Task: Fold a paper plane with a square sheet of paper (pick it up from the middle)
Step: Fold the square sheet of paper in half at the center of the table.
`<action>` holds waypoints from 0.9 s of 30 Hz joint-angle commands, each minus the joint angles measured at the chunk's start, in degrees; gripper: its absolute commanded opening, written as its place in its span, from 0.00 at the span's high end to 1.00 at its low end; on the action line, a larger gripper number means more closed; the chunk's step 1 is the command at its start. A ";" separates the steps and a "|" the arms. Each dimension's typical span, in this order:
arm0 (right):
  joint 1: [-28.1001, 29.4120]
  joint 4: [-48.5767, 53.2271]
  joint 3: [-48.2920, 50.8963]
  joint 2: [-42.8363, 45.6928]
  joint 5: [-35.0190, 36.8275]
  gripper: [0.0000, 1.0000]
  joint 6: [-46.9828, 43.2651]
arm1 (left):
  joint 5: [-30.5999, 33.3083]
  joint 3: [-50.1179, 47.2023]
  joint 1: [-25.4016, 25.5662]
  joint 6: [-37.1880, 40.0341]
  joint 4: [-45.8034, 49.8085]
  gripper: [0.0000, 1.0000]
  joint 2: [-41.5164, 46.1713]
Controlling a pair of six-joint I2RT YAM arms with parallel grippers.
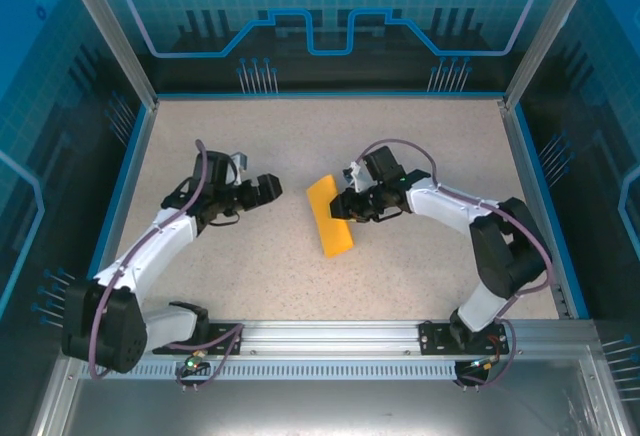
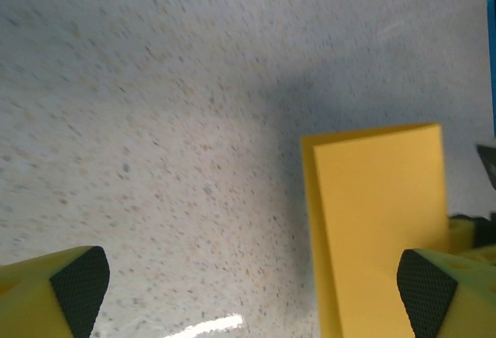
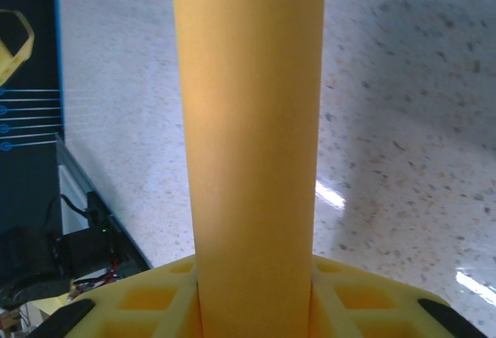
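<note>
The orange-yellow sheet of paper point(image 1: 330, 214) is doubled over into a narrow rectangle near the table's middle. My right gripper point(image 1: 349, 206) is shut on its right long edge. In the right wrist view the paper point(image 3: 248, 121) rises as a curved strip from between the yellow fingers point(image 3: 139, 299), and the right gripper point(image 3: 252, 311) pinches its base. My left gripper point(image 1: 266, 188) stands open to the left of the paper, apart from it. In the left wrist view the paper point(image 2: 380, 214) shows two layers beside the right pad point(image 2: 425, 284), with bare table between the left gripper point(image 2: 252, 287) jaws.
The speckled table point(image 1: 300, 136) has a blue rim point(image 1: 115, 206) on the left, back and right. An aluminium rail point(image 1: 330, 334) carrying both arm bases runs along the near edge. The right wrist view shows the table's edge with cables point(image 3: 77, 229) beyond it.
</note>
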State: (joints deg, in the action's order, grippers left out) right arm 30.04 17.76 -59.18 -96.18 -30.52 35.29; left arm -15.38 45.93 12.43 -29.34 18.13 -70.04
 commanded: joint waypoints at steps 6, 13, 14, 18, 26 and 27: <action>-0.74 2.53 1.70 -4.27 10.46 0.55 -0.97 | -2.00 -2.81 7.42 -7.41 -8.19 0.01 -4.28; -0.52 5.79 2.25 -2.64 18.21 0.39 -4.04 | -1.36 -3.78 11.16 -11.37 -12.98 0.01 -6.91; -0.56 5.97 2.44 -2.28 18.73 0.38 -4.23 | -1.32 -3.87 11.64 -11.85 -13.64 0.01 -7.24; -0.39 6.22 2.62 -2.18 20.37 0.39 -4.10 | -0.97 -4.27 13.14 -14.19 -15.95 0.04 -8.79; -0.68 6.52 2.24 -3.49 22.64 0.45 -3.73 | -2.51 -2.50 15.57 -16.18 -18.50 0.10 -13.25; -0.86 6.50 2.31 -3.45 22.76 0.45 -3.57 | -2.47 -2.31 15.85 -16.40 -18.77 0.11 -13.66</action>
State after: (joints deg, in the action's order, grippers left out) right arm 29.93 22.72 -56.99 -99.72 -9.32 31.90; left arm -16.62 42.63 27.20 -44.29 1.17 -82.61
